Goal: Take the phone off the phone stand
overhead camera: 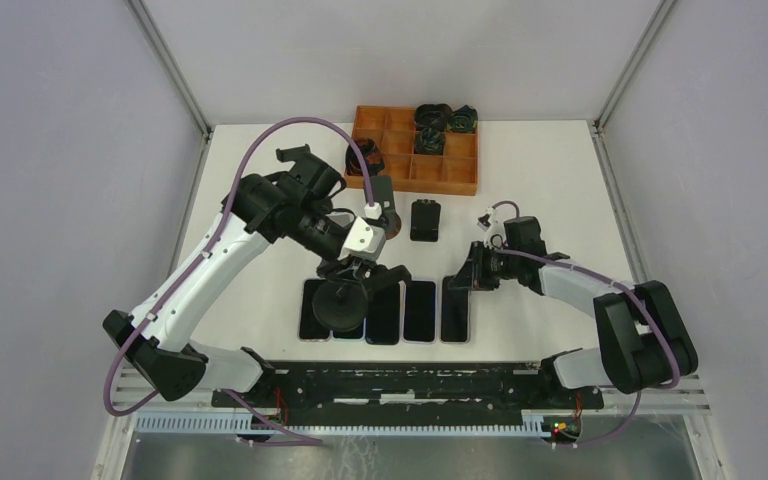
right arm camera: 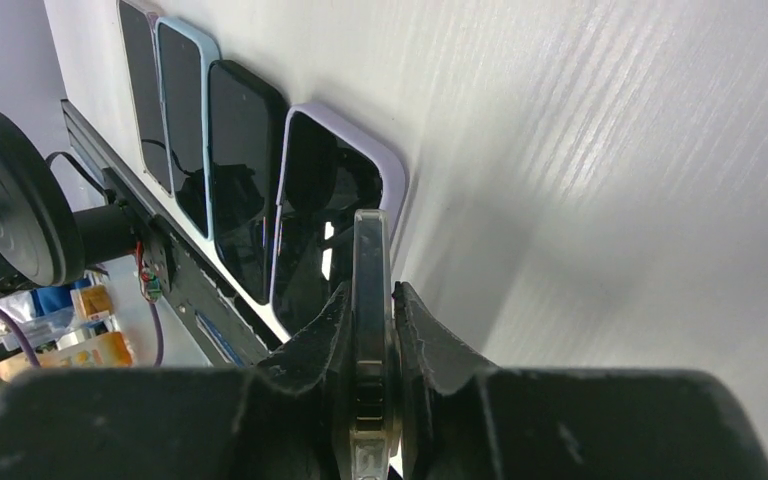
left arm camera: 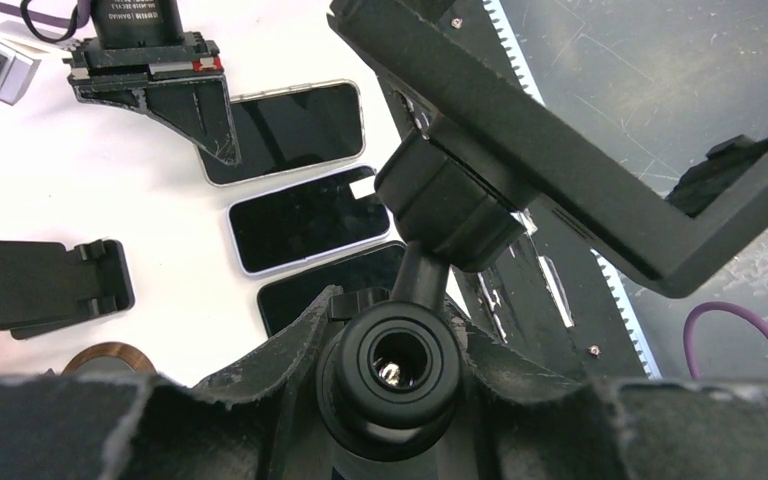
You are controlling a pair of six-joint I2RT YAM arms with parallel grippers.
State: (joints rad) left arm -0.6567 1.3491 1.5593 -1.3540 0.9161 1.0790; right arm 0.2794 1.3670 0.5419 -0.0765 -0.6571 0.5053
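My left gripper (overhead camera: 353, 268) is shut on the neck of a black phone stand (overhead camera: 341, 305) and holds it tilted above the row of phones. In the left wrist view the jaws (left arm camera: 395, 345) clamp the stand's neck, and its L-shaped cradle (left arm camera: 560, 170) is empty. My right gripper (overhead camera: 472, 274) is shut on the end of a clear-cased phone (overhead camera: 456, 310), held tilted and low at the right end of the row. The right wrist view shows this phone (right arm camera: 370, 290) edge-on between the fingers. It also shows in the left wrist view (left arm camera: 290, 130).
Several phones (overhead camera: 420, 310) lie side by side near the front edge, also in the right wrist view (right arm camera: 245, 180). A small folded black stand (overhead camera: 425, 220) lies behind them. An orange compartment tray (overhead camera: 440, 172) stands at the back. A black rail (overhead camera: 410, 385) runs along the front.
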